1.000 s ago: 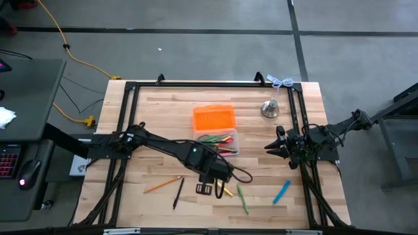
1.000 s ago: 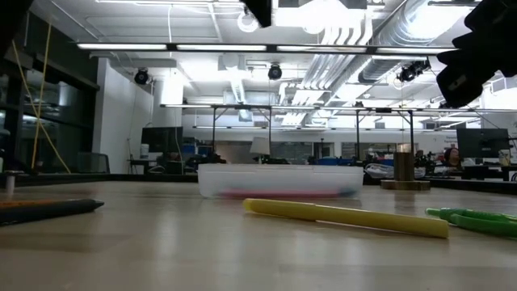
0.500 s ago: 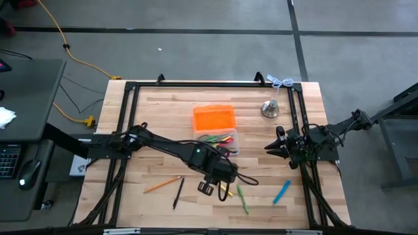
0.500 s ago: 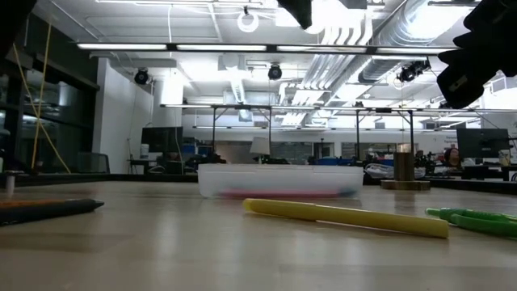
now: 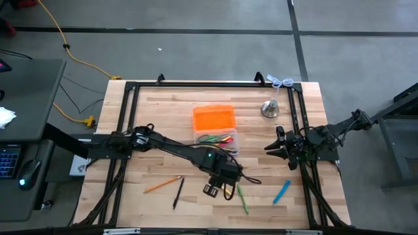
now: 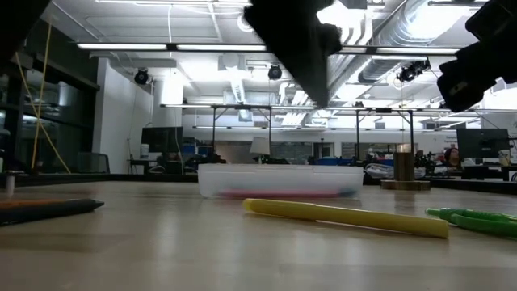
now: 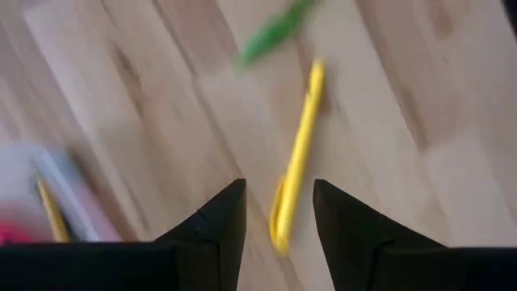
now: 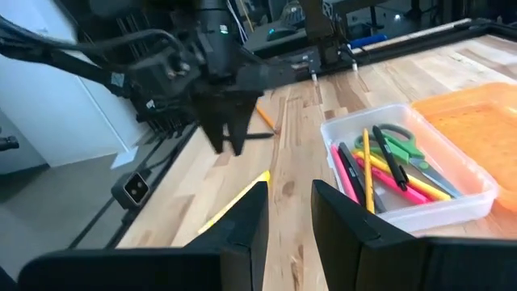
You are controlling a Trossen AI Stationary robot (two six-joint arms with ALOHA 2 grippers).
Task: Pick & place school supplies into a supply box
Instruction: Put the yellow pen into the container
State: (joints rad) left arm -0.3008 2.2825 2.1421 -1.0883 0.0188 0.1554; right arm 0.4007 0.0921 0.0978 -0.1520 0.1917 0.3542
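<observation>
A yellow marker lies flat on the table near its front, with a green pen beside it. My left gripper hangs open above the marker's end, pointing steeply down; its fingers are well clear of the table. The supply box stands mid-table with its orange lid swung open; pens and green-handled scissors lie inside. An orange pencil, a black pen and a blue pen lie on the table. My right gripper waits open at the table's right.
A silver bell stands at the far right. A black frame borders the wooden table. Bare wood lies between the box and the loose pens along the front.
My left gripper has come down toward the yellow marker, shifting a little toward the table's right edge and rolling about its own axis. It has come into the low view from the top. The fingers stay apart. Nothing on the table has moved.
</observation>
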